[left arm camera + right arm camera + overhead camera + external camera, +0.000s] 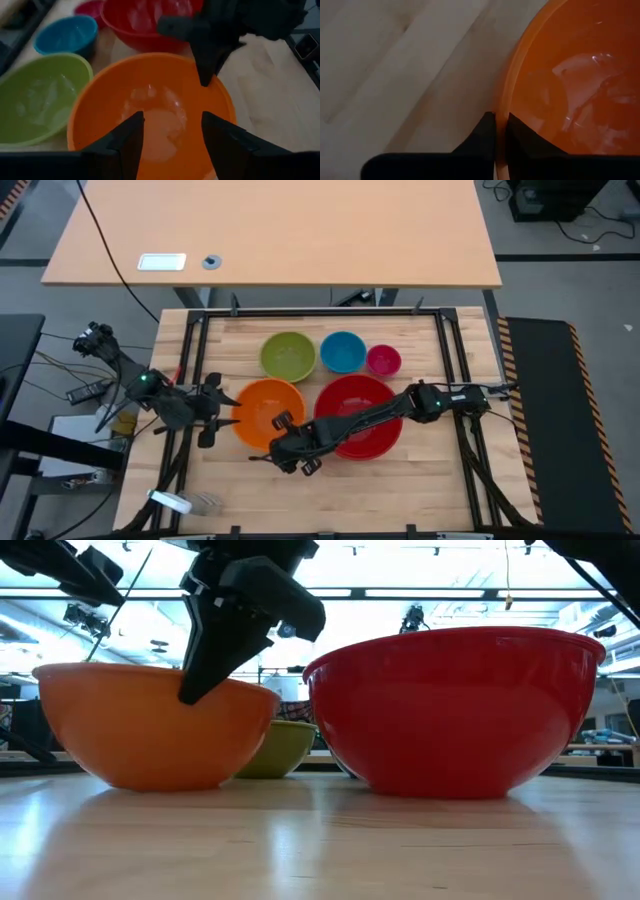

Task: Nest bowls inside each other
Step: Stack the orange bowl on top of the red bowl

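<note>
Five bowls stand base-down on the wooden table (430,470). The orange bowl (262,408) and the red bowl (358,415) are nearer, side by side. Lime green (288,355), blue (342,352) and small pink (383,360) bowls form the far row. My right gripper (501,134) reaches across the red bowl's near side and is shut on the orange bowl's rim. My left gripper (172,135) hovers open at the orange bowl's left side, above its rim, touching nothing. My right gripper pinches the orange bowl's rim (502,107) on its near right side, next to the red bowl. One finger (522,132) is inside the bowl and the other is outside. The fingers slant down from the table's right. The bowl stands upright with its base on the table.
The bowls stand close together, the orange one almost against the red (460,710) and the green (285,745). A dark frame (455,350) borders the work surface. Bare wood lies along the near edge (400,490). A desk (280,230) stands beyond the far edge.
</note>
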You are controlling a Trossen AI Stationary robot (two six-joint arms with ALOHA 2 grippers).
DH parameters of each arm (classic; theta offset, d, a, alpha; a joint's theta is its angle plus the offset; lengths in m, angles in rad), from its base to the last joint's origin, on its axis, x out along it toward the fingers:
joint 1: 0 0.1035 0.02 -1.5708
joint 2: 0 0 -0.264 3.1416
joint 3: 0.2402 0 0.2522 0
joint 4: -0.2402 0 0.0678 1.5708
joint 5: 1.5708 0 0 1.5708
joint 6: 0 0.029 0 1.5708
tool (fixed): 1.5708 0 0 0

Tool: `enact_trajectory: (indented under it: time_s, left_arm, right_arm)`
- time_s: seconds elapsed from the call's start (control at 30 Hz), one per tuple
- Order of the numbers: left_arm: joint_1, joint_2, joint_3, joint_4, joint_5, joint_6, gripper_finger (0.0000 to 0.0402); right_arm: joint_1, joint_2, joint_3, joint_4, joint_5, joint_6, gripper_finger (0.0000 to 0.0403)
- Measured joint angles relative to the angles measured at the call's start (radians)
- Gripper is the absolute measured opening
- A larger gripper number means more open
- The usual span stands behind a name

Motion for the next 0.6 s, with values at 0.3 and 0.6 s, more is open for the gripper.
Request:
enact_trajectory:
  time_s: [0.3,0.6]
  left_arm:
    - [-0.001,-0.097,0.0,0.135,-0.205,0.208,0.0201]
    - [-0.001,-0.219,0.0,0.163,-0.243,0.266,0.0201]
  right_arm:
    - [0.016,-0.004,0.084,-0.032,0.194,-0.057,0.0029]
    - [0.029,-0.127,0.073,-0.211,0.383,0.167,0.0036]
